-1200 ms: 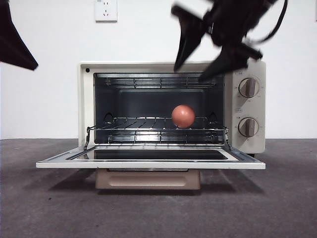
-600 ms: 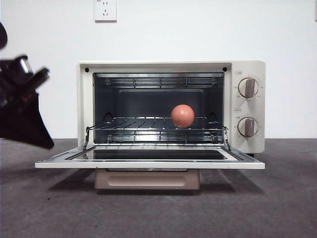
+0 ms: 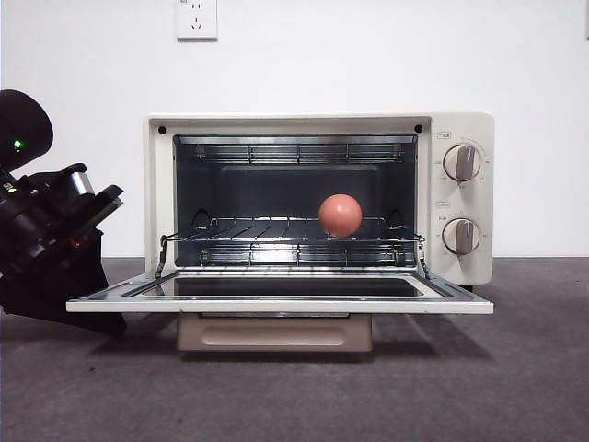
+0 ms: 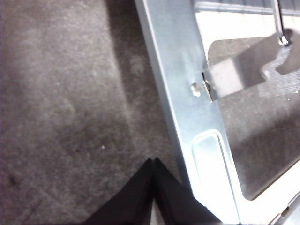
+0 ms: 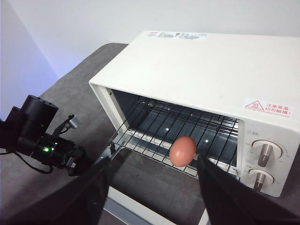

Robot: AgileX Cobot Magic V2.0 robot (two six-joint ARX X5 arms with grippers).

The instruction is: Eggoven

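The egg (image 3: 340, 215) is sitting on the wire rack (image 3: 276, 230) inside the toaster oven (image 3: 317, 124), toward the side nearest the two knobs (image 3: 461, 199). The oven's door (image 3: 276, 302) is lying fully open, flat in front of the cavity. The left gripper (image 4: 153, 161) is hanging low just beside the door's outer corner, on the side away from the knobs, its jaws pressed together. The right gripper (image 5: 152, 164) is hovering above and in front of the oven, its jaws spread wide apart and holding nothing.
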